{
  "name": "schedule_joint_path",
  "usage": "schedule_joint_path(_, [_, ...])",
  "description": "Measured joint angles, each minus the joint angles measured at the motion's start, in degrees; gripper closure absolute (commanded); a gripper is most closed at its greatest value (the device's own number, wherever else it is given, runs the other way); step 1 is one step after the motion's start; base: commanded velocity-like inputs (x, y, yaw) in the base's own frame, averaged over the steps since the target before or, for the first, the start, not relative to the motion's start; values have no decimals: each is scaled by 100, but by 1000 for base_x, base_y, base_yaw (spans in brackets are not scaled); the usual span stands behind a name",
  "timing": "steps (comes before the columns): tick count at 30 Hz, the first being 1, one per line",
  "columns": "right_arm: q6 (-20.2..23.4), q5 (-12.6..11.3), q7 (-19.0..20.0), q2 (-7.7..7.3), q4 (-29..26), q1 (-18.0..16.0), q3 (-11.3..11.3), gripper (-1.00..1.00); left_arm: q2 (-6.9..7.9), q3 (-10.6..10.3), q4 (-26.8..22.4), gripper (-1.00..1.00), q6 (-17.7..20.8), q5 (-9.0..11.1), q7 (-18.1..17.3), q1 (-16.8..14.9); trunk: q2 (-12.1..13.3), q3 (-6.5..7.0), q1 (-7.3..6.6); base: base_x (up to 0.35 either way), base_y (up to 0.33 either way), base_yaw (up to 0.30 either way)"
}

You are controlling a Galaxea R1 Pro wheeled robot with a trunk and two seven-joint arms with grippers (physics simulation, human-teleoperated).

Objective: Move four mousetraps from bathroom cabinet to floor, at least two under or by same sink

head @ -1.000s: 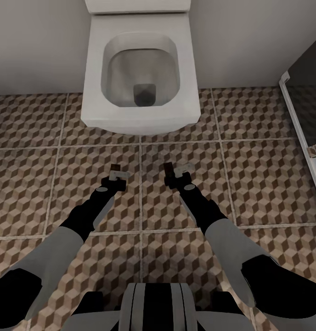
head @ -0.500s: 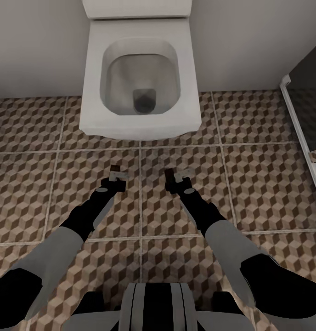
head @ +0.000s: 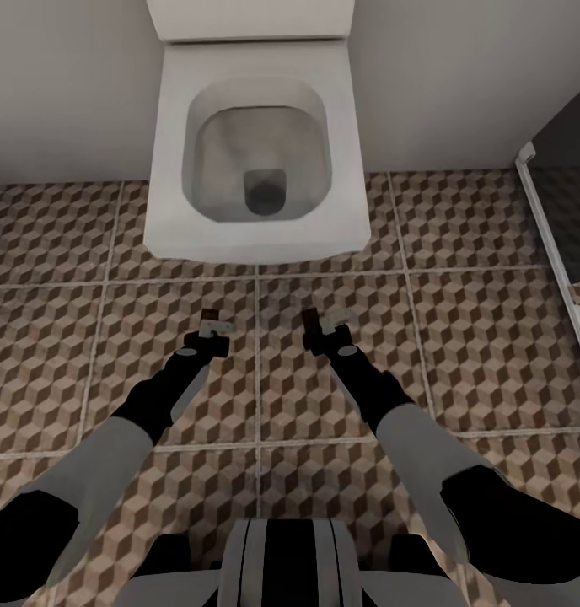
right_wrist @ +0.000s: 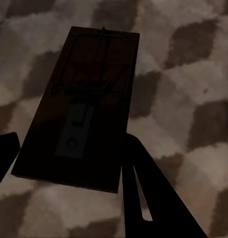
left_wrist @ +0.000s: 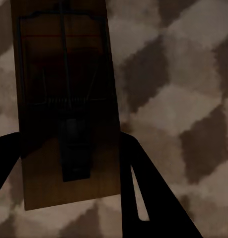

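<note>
- Brown cube-pattern bathroom floor everywhere below.
- White toilet at the far side, against the wall.
- Left gripper pinching one mousetrap, low over the tiles.
- Right gripper pinching another mousetrap, just beside it.

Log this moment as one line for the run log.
left end effector: holds mousetrap | right end effector: holds second mousetrap | ahead: toilet

- A bathroom: a white square toilet stands against a plain wall.
- The bathroom floor has cube-patterned brown-and-beige tiles.
</note>
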Motion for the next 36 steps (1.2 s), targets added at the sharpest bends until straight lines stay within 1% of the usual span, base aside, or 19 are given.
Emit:
schedule_joint_path(16, [3,0,0,0,10,0,0,100,-17,-2,522,100,-44,3,-32,0,0,0,2,21,0,0])
schedule_joint_path(25, [1,14,-1,0,323,-2,-1,100,-27,-2,558,100,-47,2,-36,-1,0,0,1,0,0,0])
schedule_joint_path(36, [-8,26,-3,0,351,-3,-4,100,-27,-2,562,100,-47,2,-37,0,0,0,0,0,0,0])
